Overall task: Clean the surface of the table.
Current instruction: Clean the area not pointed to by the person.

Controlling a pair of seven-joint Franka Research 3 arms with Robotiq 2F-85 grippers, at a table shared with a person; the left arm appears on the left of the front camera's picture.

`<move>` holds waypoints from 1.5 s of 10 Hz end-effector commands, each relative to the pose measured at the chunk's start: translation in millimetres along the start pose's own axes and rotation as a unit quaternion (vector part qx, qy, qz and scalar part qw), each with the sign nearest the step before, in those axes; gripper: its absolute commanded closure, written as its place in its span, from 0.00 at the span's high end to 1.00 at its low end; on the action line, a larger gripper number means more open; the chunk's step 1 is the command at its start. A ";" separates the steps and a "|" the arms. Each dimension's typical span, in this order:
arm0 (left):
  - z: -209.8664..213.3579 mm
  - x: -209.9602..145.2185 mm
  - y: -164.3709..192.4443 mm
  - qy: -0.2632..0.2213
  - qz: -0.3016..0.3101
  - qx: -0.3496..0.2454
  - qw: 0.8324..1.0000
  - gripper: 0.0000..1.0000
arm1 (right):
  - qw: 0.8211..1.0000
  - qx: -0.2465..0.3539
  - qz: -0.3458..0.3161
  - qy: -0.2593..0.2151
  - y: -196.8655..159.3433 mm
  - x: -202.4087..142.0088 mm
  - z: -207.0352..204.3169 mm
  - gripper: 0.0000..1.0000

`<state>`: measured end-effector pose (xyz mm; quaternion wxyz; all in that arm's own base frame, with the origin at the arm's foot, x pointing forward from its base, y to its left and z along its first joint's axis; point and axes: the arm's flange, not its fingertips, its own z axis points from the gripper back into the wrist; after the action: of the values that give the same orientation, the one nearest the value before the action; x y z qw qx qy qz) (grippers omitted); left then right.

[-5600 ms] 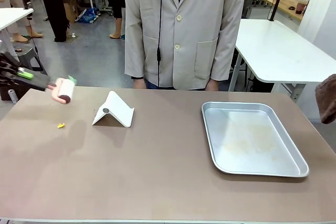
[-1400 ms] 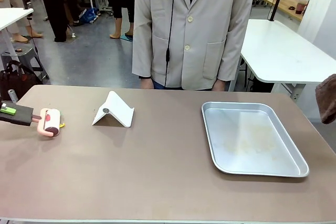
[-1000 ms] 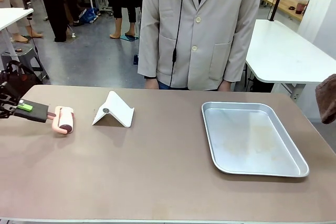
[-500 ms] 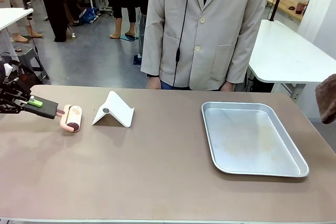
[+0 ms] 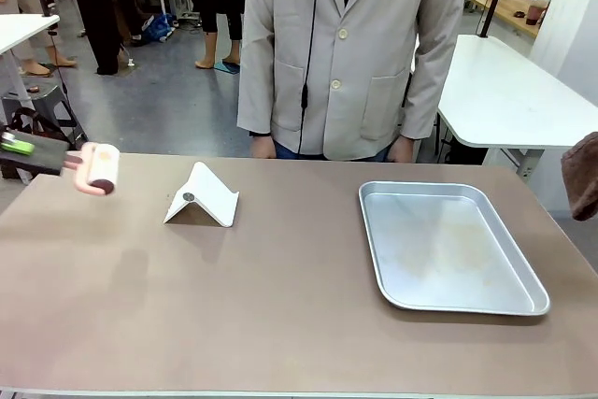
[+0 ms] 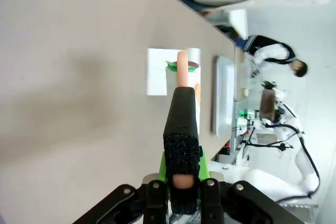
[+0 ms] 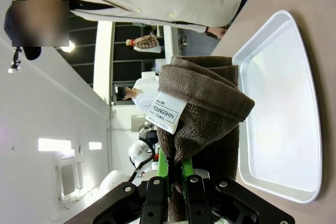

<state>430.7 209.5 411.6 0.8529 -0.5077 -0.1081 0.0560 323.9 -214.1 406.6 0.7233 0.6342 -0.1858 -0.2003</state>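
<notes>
1. The brown surface [image 5: 234, 306] spans the front view from edge to edge. A person [image 5: 346, 53] in a pale jacket stands at its far side.
2. The left hand [image 5: 37, 153] comes in at the far left, over the far left corner. It is pressed together on the pink handle of a lint roller [image 5: 98, 168].
3. The roller's head points toward the middle and is held well above the brown top. In the left wrist view its handle [image 6: 182, 69] runs out past the fingertips, and a soft shadow lies on the bare top below.
4. A white folded stand [image 5: 204, 195] sits near the roller, to its right and apart from it.
5. A silver tray [image 5: 448, 245] lies flat on the right half, well apart from the stand.
6. The right hand [image 7: 173, 167] is pinching a folded brown towel [image 7: 202, 103] with a white label. The towel hangs off to the right of the tray, and its edge [image 5: 584, 175] shows at the right border of the front view.
</notes>
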 end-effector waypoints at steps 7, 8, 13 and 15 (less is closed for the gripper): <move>103.4 -114.4 40.0 0.053 -0.042 -0.182 0.981 0.03 | 1.000 0.004 0.003 0.003 3.3 -0.9 2.2 0.00; 107.8 -116.7 51.9 0.049 -0.037 -0.191 0.980 0.03 | 1.000 0.004 0.003 0.003 3.3 -0.9 2.2 0.00; 110.0 -117.3 78.5 0.044 -0.010 -0.194 0.980 0.03 | 1.000 0.004 0.003 0.003 3.3 -0.9 2.2 0.00; 110.0 -117.3 78.5 0.044 -0.010 -0.194 0.980 0.03 | 1.000 0.004 0.003 0.003 3.3 -0.9 2.2 0.00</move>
<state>296.5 317.9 370.6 0.7429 -0.6646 -0.0800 0.0029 323.8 -214.3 406.5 0.7231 0.6343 -0.1857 -0.2005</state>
